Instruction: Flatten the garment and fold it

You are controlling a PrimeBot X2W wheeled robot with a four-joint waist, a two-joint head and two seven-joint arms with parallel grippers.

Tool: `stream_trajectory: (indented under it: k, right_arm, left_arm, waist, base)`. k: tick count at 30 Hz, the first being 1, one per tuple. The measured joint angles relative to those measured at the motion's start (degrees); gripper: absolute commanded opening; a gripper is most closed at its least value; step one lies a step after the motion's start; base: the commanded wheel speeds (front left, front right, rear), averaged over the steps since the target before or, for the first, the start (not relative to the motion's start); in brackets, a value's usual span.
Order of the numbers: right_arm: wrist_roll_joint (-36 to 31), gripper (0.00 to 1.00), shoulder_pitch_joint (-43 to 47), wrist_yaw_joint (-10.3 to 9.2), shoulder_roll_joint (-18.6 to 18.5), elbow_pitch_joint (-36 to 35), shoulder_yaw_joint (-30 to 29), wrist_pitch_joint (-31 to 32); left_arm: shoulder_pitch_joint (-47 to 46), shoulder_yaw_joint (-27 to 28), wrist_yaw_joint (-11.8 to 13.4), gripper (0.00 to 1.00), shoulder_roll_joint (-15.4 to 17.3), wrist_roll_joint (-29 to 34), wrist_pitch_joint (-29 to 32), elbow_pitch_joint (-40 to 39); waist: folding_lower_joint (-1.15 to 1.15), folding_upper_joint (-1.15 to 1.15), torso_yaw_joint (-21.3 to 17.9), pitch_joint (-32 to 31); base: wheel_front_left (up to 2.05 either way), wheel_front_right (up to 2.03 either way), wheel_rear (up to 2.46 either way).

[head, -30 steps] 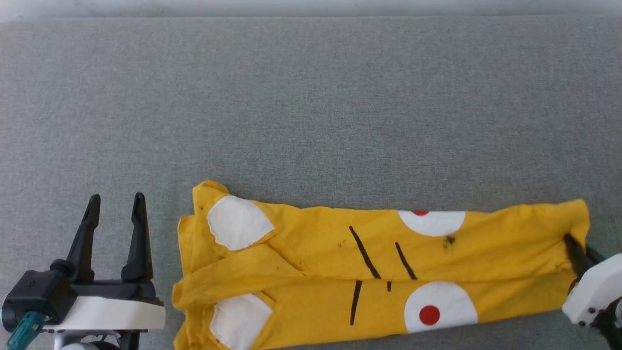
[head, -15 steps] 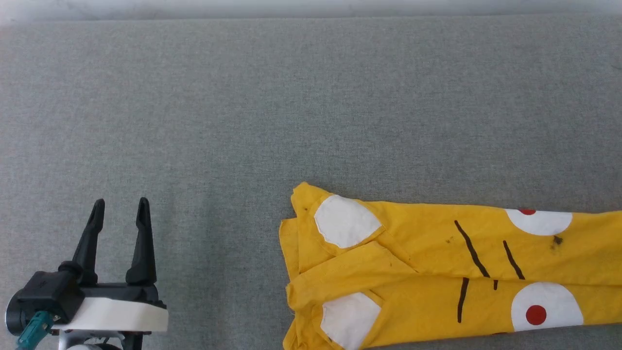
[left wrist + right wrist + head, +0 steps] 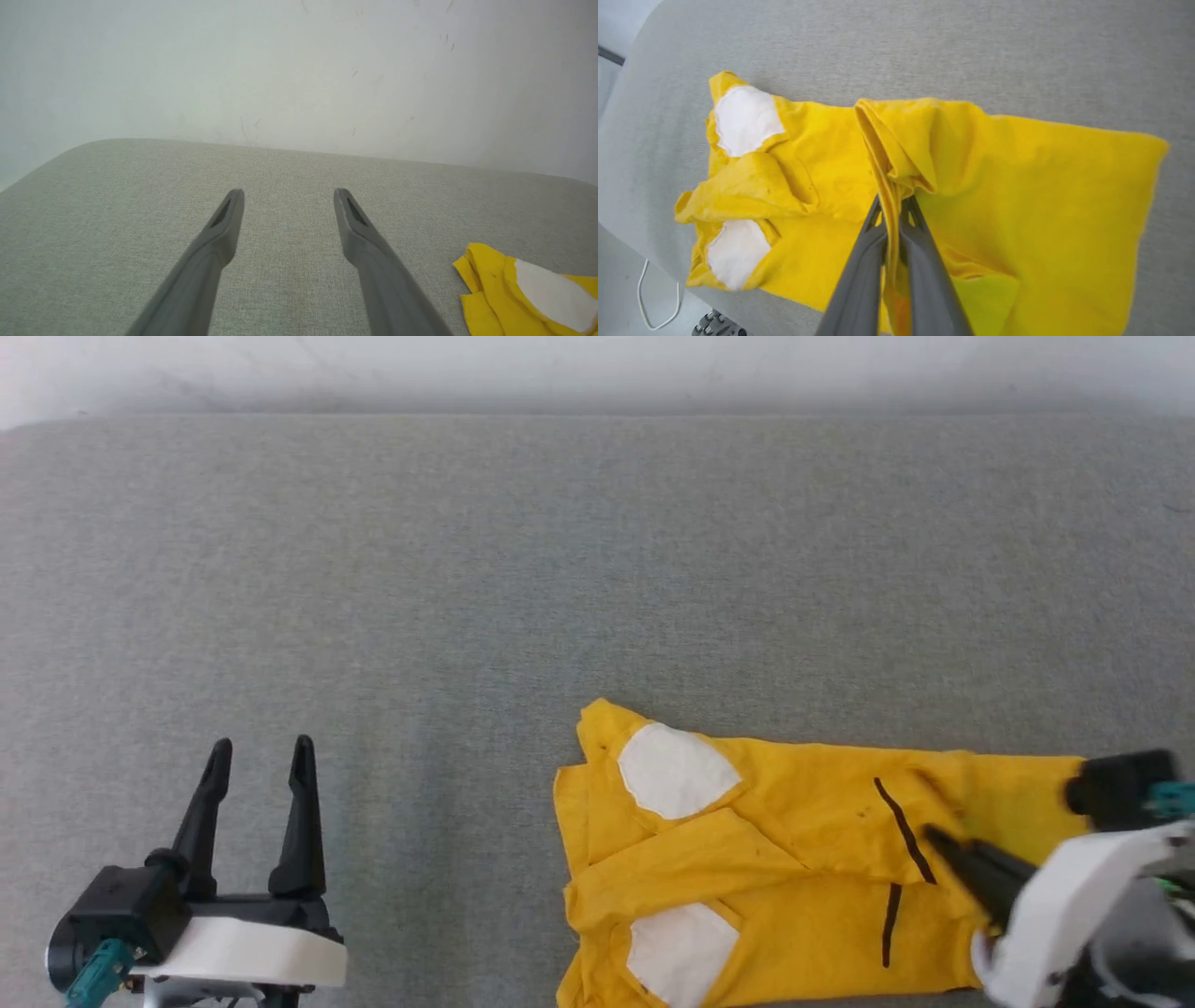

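On grey weave, creased garment

Head view: high, looking down, centred left of shirt. Left wrist view: low, well left of shirt, facing wall. Right wrist view: close above shirt. Shared: shirt's white-patched end.

One garment, one left tool, one right tool, one grey surface.

The bright yellow thin-cloth T-shirt, white patches and black whisker lines showing, is lying folded lengthwise on the grey fabric tabletop, right end doubling back over its middle.
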Motion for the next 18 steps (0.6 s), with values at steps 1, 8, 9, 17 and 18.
stream_trajectory:
  k: [1, 8, 9, 17, 18]
  right_arm:
    - [0.4, 0.0, -0.1, 0.0, 0.0, -0.9, 1.6, 0.6]
    - [1.1, 0.0, -4.2, 0.0, -0.3, -2.5, 14.6, 1.9]
    - [1.4, 0.0, -5.3, 0.0, -0.4, -2.4, 16.7, 2.2]
    - [2.8, 0.0, -14.3, 0.0, 1.5, 3.8, 29.3, 0.6]
    - [2.5, 0.0, -15.3, 0.0, 1.8, 5.2, 30.1, 0.1]
  left_arm:
    - [0.1, -0.1, 0.0, 1.0, -0.1, -0.1, 0.0, 0.2]
    - [0.9, -0.6, 0.0, 1.0, -1.1, -0.6, 0.0, 1.2]
    - [0.9, -0.7, 0.0, 1.0, -1.1, -0.6, 0.0, 1.3]
    - [0.8, -1.2, -0.5, 1.0, -2.1, -1.2, 0.0, 2.1]
    - [0.7, -1.2, -0.9, 1.0, -2.2, -1.2, 0.0, 2.3]
  waist:
    - [0.0, 0.0, 0.3, -0.2]
    - [-0.01, 0.0, 2.6, -1.6]
    - [0.0, 0.0, 3.0, -1.7]
    - [-0.01, 0.0, 5.7, -1.9]
    - [-0.01, 0.0, 6.0, -1.8]
  base:
    - [0.0, 0.0, 0.0]
    - [0.0, 0.0, 0.0]
    - [0.0, 0.0, 0.0]
    - [0.0, 0.0, 0.0]
    - [0.0, 0.0, 0.0]
